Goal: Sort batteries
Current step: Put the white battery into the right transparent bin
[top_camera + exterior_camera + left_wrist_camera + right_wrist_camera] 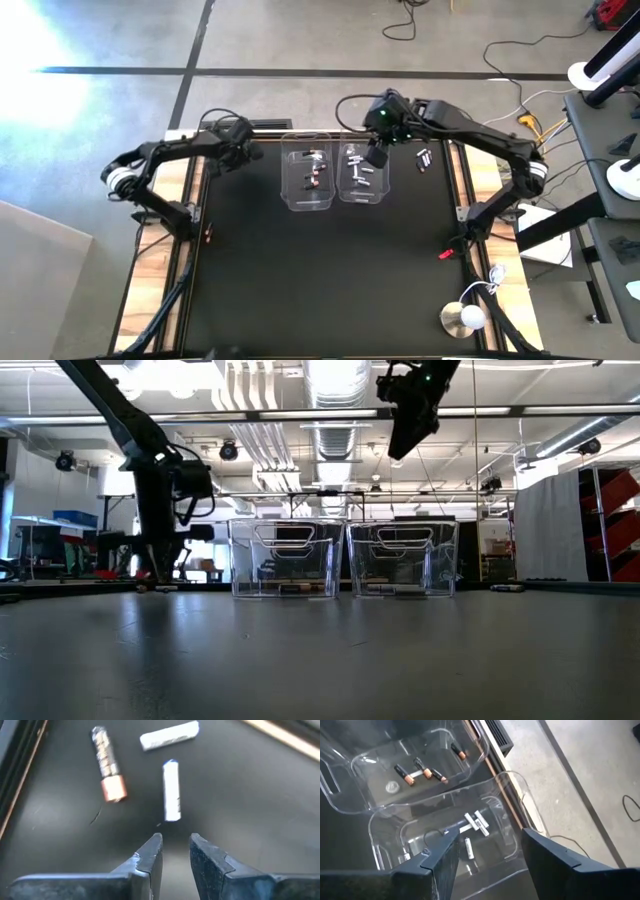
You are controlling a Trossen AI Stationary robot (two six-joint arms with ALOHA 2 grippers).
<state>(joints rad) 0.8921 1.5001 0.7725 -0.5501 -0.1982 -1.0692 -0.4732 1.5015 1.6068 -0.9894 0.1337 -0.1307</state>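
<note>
Hovering low over the far left part of the desk [300, 280], the left pincer [175, 842] points at three loose batteries lying just ahead of its tips. Its fingers stand slightly apart, released and grasping nothing. Nearest is a white battery [171, 791], lying straight ahead of the gap between the fingers, with its long axis running directly away from the pincer, so the fingers look lined up to close across its width. Beside it lies a dark battery with a copper end [107, 764], roughly parallel and a little off to one side. Beyond both rests a second white battery [169, 735], turned crosswise.

Farther along the far edge stand two clear bins side by side. The left bin [307, 170] holds dark, copper-tipped batteries; the right bin [362, 172] holds white ones. The right pincer [487, 852] hangs above the right bin, spread wide and empty. A few more batteries [424, 158] lie near the far right corner, closer to the right arm.
</note>
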